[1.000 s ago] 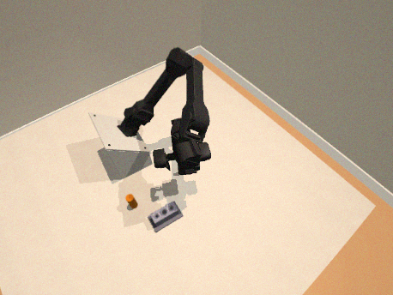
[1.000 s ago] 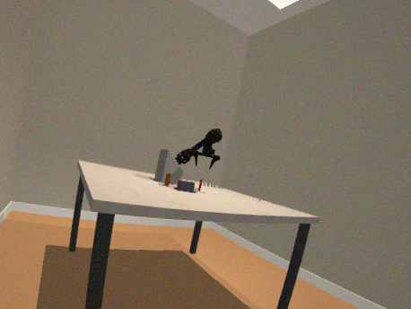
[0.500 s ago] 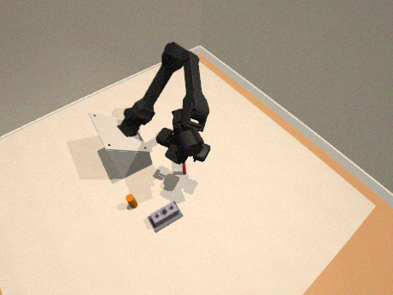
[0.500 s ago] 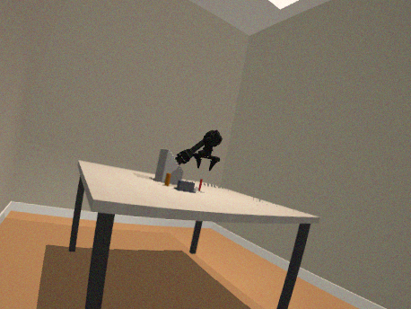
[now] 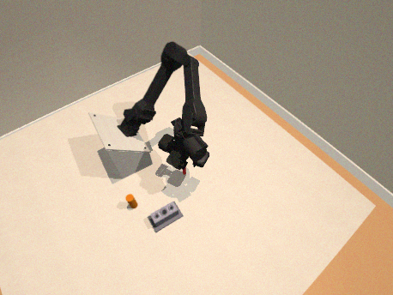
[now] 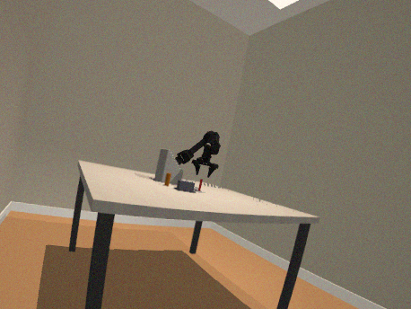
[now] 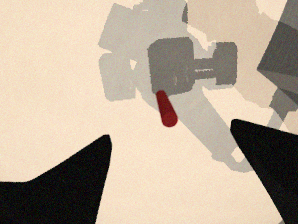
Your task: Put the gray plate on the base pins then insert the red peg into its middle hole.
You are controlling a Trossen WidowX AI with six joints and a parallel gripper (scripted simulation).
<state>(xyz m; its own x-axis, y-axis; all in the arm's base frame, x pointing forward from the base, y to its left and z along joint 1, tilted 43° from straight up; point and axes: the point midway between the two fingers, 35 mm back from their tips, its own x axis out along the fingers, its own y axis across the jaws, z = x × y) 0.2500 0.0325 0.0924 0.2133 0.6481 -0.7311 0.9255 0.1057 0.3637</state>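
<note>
The red peg (image 5: 184,171) (image 6: 200,185) (image 7: 169,112) stands upright on the table, apart from the base. My gripper (image 5: 189,164) (image 6: 203,175) (image 7: 172,133) is wide open and empty, pointing down just above the peg. In the wrist view the peg's top shows between the two fingertips. The gray plate (image 5: 168,209) appears to lie flat on top of the base (image 5: 167,225), with three holes in a row facing up. Stacked, they form a small gray block in the exterior view. They are out of the wrist view. The pins are too small to make out.
An orange cylinder (image 5: 131,201) (image 6: 168,180) stands beside the base. A large pale gray block (image 5: 112,135) (image 6: 161,165) with a light top stands at the arm's foot. The arm's shadow falls around the peg in the wrist view.
</note>
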